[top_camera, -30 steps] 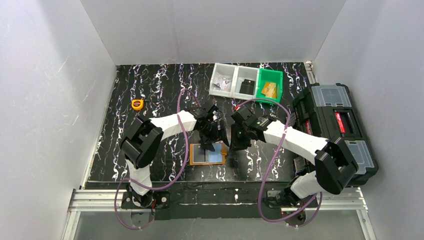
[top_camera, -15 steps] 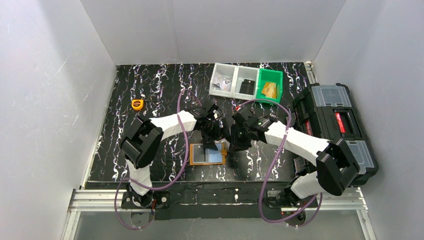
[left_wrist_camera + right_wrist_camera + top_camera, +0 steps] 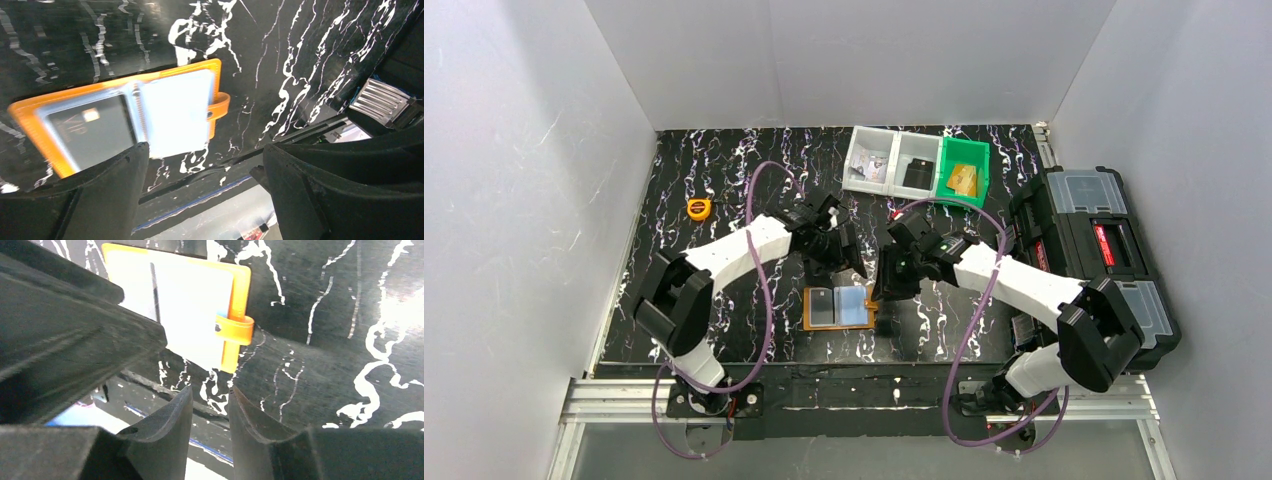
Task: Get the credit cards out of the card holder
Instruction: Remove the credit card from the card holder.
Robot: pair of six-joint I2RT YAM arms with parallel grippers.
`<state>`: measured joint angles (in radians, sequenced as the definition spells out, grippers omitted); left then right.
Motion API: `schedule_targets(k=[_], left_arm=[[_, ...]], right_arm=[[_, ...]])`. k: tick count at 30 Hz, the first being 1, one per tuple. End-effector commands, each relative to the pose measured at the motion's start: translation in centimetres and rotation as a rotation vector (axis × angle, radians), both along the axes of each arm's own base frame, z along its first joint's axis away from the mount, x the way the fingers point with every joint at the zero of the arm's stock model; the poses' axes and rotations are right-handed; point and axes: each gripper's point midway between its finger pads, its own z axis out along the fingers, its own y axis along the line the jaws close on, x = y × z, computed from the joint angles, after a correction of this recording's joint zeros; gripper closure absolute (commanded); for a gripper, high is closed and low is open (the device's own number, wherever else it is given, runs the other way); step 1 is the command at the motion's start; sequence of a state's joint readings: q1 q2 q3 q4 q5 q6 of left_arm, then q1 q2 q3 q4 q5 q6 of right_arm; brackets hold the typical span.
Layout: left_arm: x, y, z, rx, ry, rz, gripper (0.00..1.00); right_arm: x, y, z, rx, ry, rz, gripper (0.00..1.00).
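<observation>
The orange card holder (image 3: 808, 308) lies open flat on the black marbled table near the front edge. A dark credit card (image 3: 821, 308) sits in its left pocket and a pale blue one (image 3: 854, 305) in its right pocket. In the left wrist view the card holder (image 3: 30, 112) shows the dark card (image 3: 87, 130), the pale card (image 3: 175, 112) and the closure tab (image 3: 221, 106). My left gripper (image 3: 205, 167) hovers open behind the holder, empty. My right gripper (image 3: 210, 400) hangs beside the tab (image 3: 236, 330), jaws narrowly open, nothing between them.
A small yellow tape measure (image 3: 699, 209) lies at the left. Clear and green bins (image 3: 916, 162) with small items stand at the back. A black toolbox (image 3: 1092, 262) lies along the right edge. My two wrists are close together above the holder.
My left gripper has lifted off the card holder, drawn back and left, and opened wider. My right gripper has opened a little and edged toward the holder's right side.
</observation>
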<state>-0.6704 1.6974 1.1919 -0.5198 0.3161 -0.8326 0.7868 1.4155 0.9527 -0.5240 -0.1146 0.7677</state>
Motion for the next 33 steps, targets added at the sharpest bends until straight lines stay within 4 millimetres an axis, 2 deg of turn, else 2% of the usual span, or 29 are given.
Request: schedule_targets(k=[1, 5, 8, 14, 17, 21, 33], left_arm=[[-0.5, 4.6, 1.2, 0.121, -0.050, 0.013, 0.18], [-1.1, 8.0, 0.4, 0.196, -0.048, 0.039, 0.25], [-1.6, 9.4, -0.3, 0.209, -0.030, 0.047, 0.37], [-2.3, 10.1, -1.8, 0.218, 0.003, 0.038, 0.66], [-2.3, 9.9, -2.7, 0.218, 0.023, 0.032, 0.74], [-2.2, 9.7, -3.7, 0.218, 0.037, 0.030, 0.79], [-2.6, 9.7, -6.2, 0.246, 0.091, 0.034, 0.88]], right_arm=[[0.4, 3.3, 1.9, 0.126, 0.006, 0.038, 0.60], [0.2, 5.7, 2.2, 0.222, 0.060, 0.069, 0.60], [0.1, 7.4, 2.0, 0.279, 0.104, 0.089, 0.61], [0.7, 9.6, 0.9, 0.319, 0.161, 0.096, 0.64], [0.7, 10.4, -0.1, 0.329, 0.199, 0.098, 0.66], [0.7, 10.9, -1.0, 0.324, 0.225, 0.095, 0.67], [0.5, 10.6, -4.0, 0.275, 0.265, 0.084, 0.68]])
